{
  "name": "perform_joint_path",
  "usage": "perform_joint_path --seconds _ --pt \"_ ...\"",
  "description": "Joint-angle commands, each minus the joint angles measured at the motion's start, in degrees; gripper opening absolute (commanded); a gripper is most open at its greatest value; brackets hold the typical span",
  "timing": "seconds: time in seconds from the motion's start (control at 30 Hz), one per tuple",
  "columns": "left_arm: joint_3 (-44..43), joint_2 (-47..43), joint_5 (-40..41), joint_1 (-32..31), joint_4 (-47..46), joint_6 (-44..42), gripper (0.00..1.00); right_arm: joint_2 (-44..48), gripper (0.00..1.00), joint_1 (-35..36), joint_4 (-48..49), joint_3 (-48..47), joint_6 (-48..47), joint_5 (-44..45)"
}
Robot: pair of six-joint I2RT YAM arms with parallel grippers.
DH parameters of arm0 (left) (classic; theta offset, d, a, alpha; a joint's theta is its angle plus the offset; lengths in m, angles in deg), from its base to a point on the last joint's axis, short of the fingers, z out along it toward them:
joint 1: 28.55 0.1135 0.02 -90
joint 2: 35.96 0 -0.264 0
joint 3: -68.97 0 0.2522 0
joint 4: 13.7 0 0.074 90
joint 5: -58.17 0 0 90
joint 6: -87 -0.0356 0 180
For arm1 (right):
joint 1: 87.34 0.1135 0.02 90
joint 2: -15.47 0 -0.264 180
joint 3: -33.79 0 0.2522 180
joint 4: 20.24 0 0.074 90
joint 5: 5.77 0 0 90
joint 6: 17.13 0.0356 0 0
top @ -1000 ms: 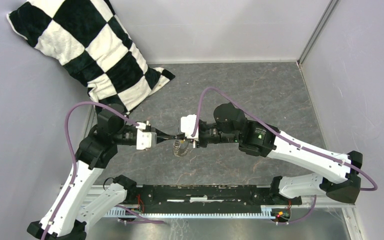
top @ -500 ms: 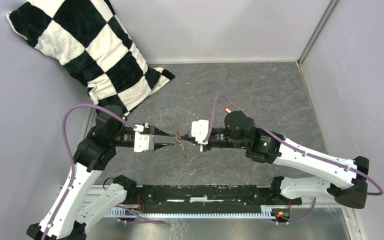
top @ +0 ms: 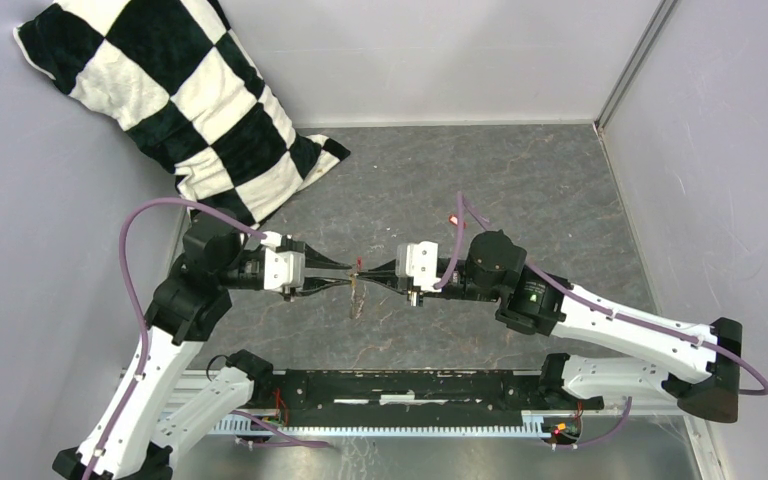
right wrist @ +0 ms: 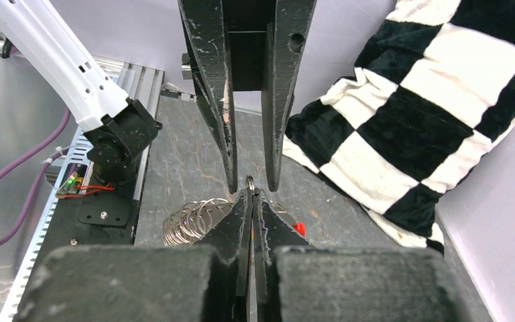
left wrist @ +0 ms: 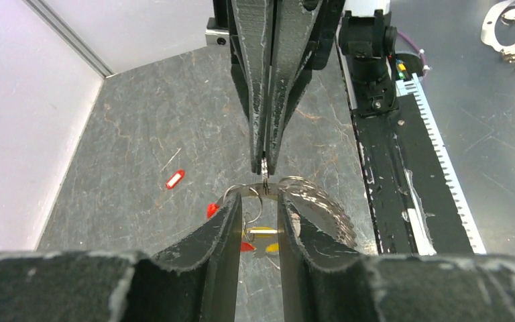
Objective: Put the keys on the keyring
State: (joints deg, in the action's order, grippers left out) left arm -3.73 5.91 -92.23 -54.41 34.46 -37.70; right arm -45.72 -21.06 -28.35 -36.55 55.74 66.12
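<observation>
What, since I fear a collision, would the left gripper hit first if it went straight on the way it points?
Probably the keyring, pinched by the shut right gripper directly ahead. The left gripper is open and seems to flank that loop, so the right gripper comes next. Depth is unclear.

The pillow is checked black and white. The worktop is grey with pale veins. The keyring is silvery grey. The red key bears a white mark, and the yellow key is plain. The left claw and right claw are black.
</observation>
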Motion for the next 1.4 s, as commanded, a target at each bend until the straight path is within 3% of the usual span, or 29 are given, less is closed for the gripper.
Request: perform_joint_path --seconds 0.0,0.4,0.8,1.0,1.37 --pt "-0.3 -0.9 0.9 -0.1 -5.1 6.2 0.32 1.1 0.01 0.1 6.9 0.7 1.9 -1.9" --pt "-0.4 -0.9 -0.4 -0.2 -5.1 6.1 0.19 0.6 0.01 0.1 11.1 2.0 4.3 -2.7" --pt "0.0 -1.1 -0.6 -0.2 -5.1 5.8 0.22 0.8 0.01 0.1 16.7 4.4 7.0 -3.4" --pt "0.2 -1.9 -0.5 -0.2 -5.0 6.7 0.31 2.0 0.01 0.1 21.7 7.3 9.1 -2.4" --pt "0.5 -2.3 0.3 -0.2 -8.6 12.2 0.26 2.6 0.01 0.1 30.1 10.8 13.5 -1.5"
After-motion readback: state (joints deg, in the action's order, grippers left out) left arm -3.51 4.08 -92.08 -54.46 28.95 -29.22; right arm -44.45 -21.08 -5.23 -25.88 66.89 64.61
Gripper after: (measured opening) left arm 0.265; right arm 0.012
